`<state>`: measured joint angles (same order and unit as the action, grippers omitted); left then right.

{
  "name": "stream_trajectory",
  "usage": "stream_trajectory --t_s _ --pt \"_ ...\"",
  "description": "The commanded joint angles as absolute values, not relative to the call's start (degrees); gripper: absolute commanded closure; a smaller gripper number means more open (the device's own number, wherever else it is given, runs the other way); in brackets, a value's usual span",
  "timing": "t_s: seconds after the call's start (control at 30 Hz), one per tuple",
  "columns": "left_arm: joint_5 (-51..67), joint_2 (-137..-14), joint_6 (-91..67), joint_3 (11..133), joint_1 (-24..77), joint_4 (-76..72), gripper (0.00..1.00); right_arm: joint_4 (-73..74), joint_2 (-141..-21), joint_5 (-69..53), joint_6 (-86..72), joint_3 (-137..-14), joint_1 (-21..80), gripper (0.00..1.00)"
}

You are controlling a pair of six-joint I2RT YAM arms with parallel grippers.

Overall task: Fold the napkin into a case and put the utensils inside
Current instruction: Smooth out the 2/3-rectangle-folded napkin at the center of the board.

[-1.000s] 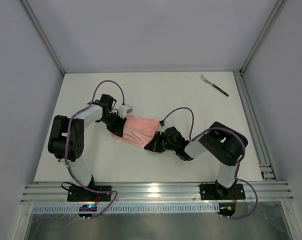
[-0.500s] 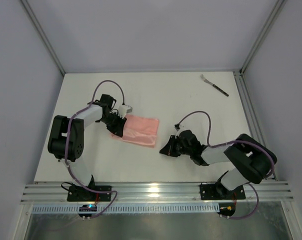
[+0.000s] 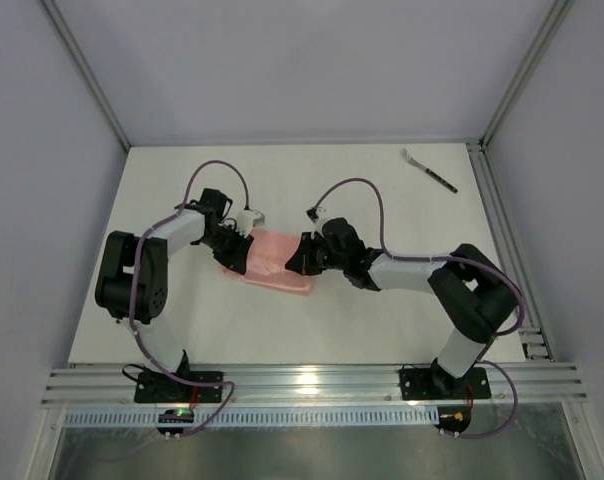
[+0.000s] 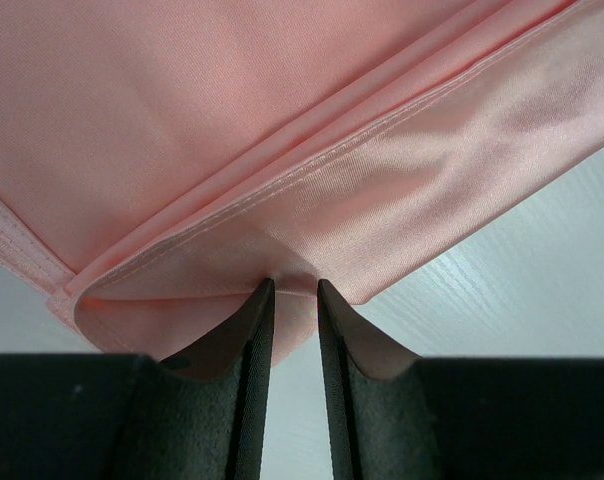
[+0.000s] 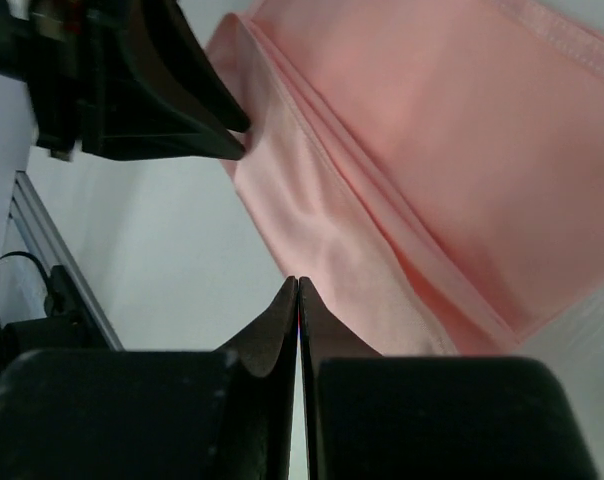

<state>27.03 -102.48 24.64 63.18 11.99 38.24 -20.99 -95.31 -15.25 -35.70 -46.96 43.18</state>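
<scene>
The salmon-pink napkin (image 3: 269, 262) lies folded into an oblong on the white table, left of the middle. Its layered hems show in the left wrist view (image 4: 232, 120) and the right wrist view (image 5: 432, 150). My left gripper (image 3: 239, 250) is at its left end, jaws nearly closed and pinching the folded edge (image 4: 296, 285). My right gripper (image 3: 292, 264) is over its right end, jaws shut with nothing visible between them, tips (image 5: 298, 282) above the cloth's edge. The fork (image 3: 429, 170), silvery head and dark handle, lies alone at the far right.
Metal frame rails run along the table's right edge (image 3: 502, 230) and near edge (image 3: 302, 385). Grey walls close the back and sides. My left gripper's black body shows in the right wrist view (image 5: 132, 90).
My right gripper was on the napkin's right end, pulled away to the right half a second ago, and is now back over that end from the near right side. My left gripper held still.
</scene>
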Motion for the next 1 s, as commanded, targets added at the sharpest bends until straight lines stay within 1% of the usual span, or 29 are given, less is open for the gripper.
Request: stream_trajectory --t_s 0.0,0.03,0.23,0.5,0.6,0.77,0.83,0.9,0.93,0.97 --pt "26.63 -100.99 25.23 63.46 11.95 37.53 0.73 -22.59 -101.84 -16.43 -34.37 -49.92 43.59 0.96" --pt "26.63 -101.07 25.14 63.54 11.95 37.62 0.71 -22.50 -103.00 -16.61 -34.37 -50.79 43.59 0.96" --pt "27.86 -99.94 24.70 64.16 11.95 38.32 0.69 -18.64 -108.01 -13.45 -36.20 -50.01 43.51 0.96" --pt "33.57 -95.98 25.14 69.34 12.21 43.59 0.66 -17.40 -106.44 -11.70 -39.46 -47.37 43.42 0.96" --pt "31.39 -96.06 25.05 69.17 14.23 44.56 0.66 -17.23 -105.47 -11.78 -40.08 -47.90 43.33 0.96" --pt "27.08 -102.11 24.26 66.71 17.75 41.58 0.68 -14.87 -104.07 -13.27 -39.38 -51.14 43.42 0.96" --pt "24.89 -103.97 23.91 66.80 17.93 40.26 0.69 -13.80 -102.93 -13.80 -38.33 -52.20 43.42 0.93" --pt "23.56 -105.46 23.56 66.71 17.93 38.60 0.69 -12.22 -100.82 -14.06 -37.53 -53.43 43.33 0.85" --pt "22.86 -105.73 23.55 66.71 17.93 38.32 0.69 -11.35 -99.85 -13.98 -36.57 -53.96 43.42 0.79" --pt "22.68 -105.99 23.64 66.62 17.93 37.97 0.69 -9.51 -98.97 -13.45 -36.04 -54.66 43.33 0.67"
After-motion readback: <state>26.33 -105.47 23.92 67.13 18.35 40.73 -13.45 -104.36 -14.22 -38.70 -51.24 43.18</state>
